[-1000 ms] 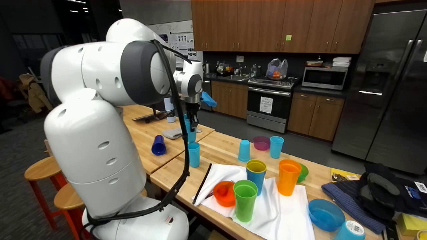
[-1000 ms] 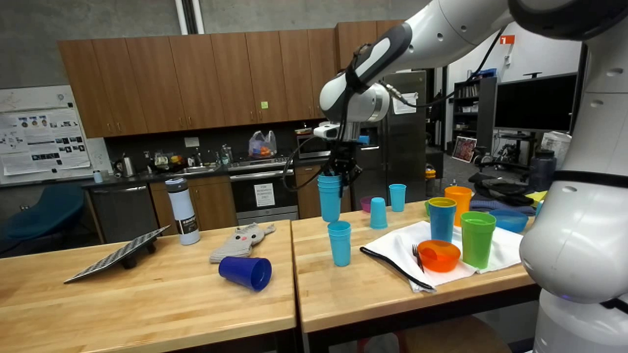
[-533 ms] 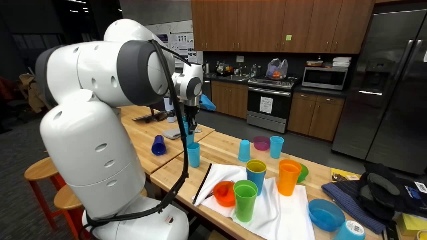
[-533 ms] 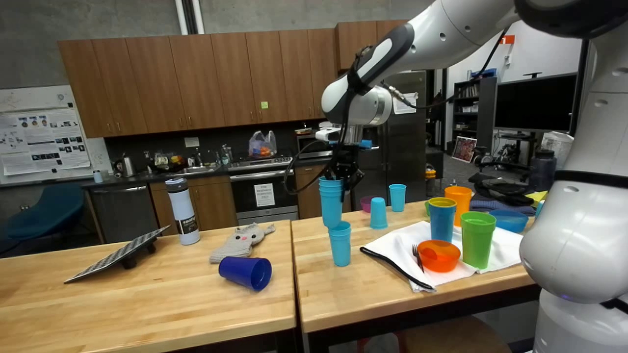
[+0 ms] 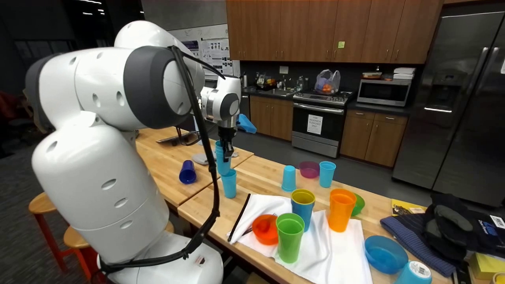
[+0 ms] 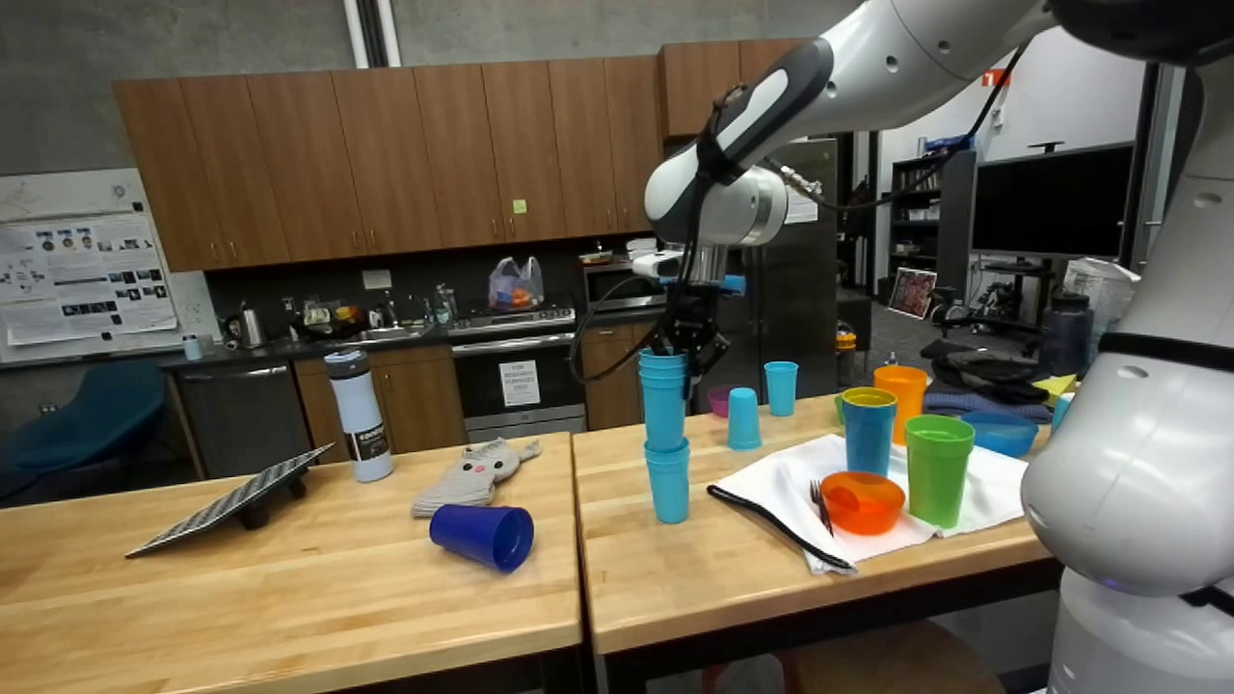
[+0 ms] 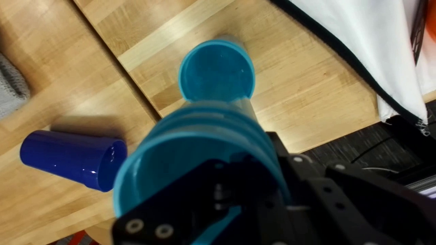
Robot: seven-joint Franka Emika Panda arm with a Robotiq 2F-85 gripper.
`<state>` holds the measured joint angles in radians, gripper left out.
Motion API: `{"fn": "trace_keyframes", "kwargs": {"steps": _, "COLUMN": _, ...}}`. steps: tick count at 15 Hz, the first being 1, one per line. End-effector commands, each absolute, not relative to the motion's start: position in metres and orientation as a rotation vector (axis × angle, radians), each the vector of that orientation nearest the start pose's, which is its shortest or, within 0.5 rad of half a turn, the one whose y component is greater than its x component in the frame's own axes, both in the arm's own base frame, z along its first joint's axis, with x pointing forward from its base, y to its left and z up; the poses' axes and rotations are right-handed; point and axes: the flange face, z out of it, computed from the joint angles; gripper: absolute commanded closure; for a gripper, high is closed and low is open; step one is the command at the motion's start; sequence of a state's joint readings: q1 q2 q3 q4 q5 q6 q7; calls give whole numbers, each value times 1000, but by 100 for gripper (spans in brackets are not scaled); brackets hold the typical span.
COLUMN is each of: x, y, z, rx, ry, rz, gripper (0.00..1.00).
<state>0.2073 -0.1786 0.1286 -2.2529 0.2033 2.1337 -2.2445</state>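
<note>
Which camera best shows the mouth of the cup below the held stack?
Wrist view: it looks into the standing cup, the held cup stack covering only one edge. Both exterior views show its side, the stack overlapping its mouth.

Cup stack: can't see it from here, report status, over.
Jaws shut on light-blue cup stack. Its bottom near rim of standing cup below, contact unclear. Dark-blue cup lies apart, not in the way.

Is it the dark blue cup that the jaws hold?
No, the jaws hold a stack of light blue cups, while the dark blue cup lies on its side.
</note>
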Motion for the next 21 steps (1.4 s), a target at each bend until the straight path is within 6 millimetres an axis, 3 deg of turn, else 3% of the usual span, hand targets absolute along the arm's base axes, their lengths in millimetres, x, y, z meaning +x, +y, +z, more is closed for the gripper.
{"fn": "trace_keyframes", "kwargs": {"steps": 1, "x": 454, "y": 159, "z": 450, "rx": 1085, "ry": 2969, "rz": 295, "gripper": 98}}
{"fn": "trace_keyframes", "kwargs": {"steps": 7, "x": 458, "y": 146, "z": 447, "rx": 1119, "ry": 2939, "rz": 331, "gripper": 98}}
{"fn": "trace_keyframes", "kwargs": {"steps": 21, "x": 468, "y": 150, "z": 448, "rx": 1076, "ry": 2926, "rz": 363, "gripper": 98}}
